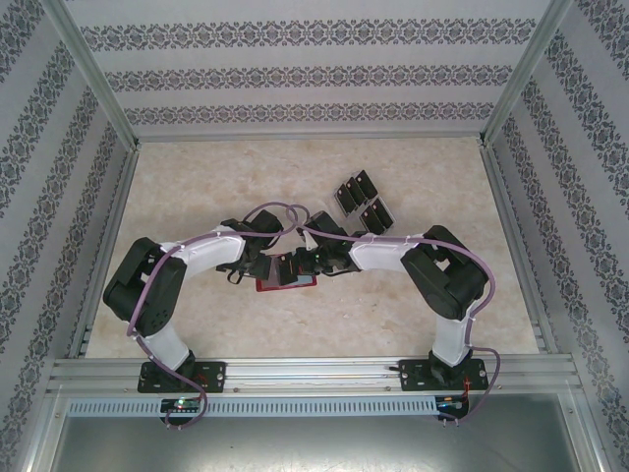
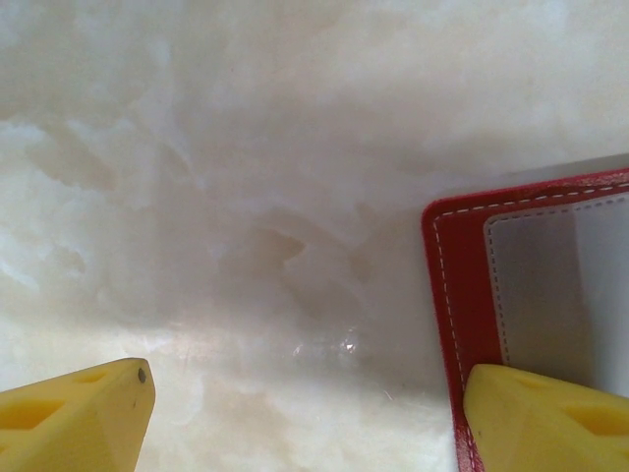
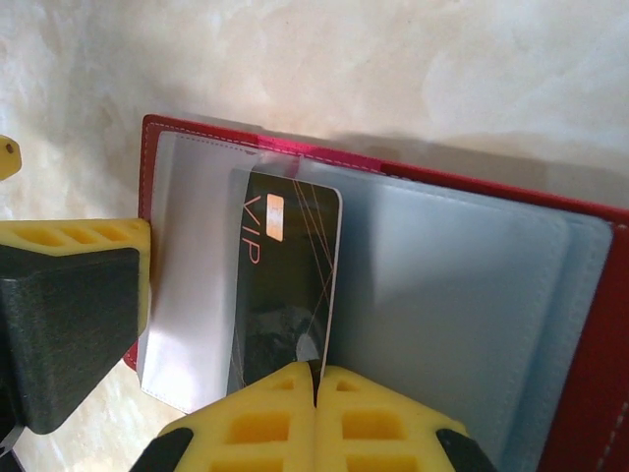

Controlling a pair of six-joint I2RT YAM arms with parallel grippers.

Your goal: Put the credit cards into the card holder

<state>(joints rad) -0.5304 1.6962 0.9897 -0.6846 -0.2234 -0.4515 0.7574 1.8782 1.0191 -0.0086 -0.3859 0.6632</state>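
The insertion step is under way. The right gripper (image 3: 316,382) is pinching the near end of a black credit card (image 3: 285,265), its fingertips pressed tight together on the card. The card is lying lengthwise over the grey inner pockets of the opened card holder (image 3: 462,285), with its far end reaching close to the holder's far red edge. Its left side is showing through a translucent sleeve (image 3: 192,295) (whether it is truly sliding into a pocket or only resting on top is hard to tell from the wrist view). The left gripper (image 2: 310,388) is standing with its fingers wide apart and grasping nothing. One yellow finger (image 2: 545,418) is resting on the holder's red border, apparently pinning it flat to the marbled table (image 2: 246,147). From above, the holder (image 1: 285,283) is lying mid-table beneath both wrists, and the remaining credit cards (image 1: 356,195) are waiting well apart, farther back and to the right. The task is looking to be at an early stage, with several cards not yet placed. The next move is probably calling for a steady push to the left across the card's width, keeping it flat and square to the pocket mouth while the left arm is holding the holder down. The right fingers should be letting go only once the card is seated.
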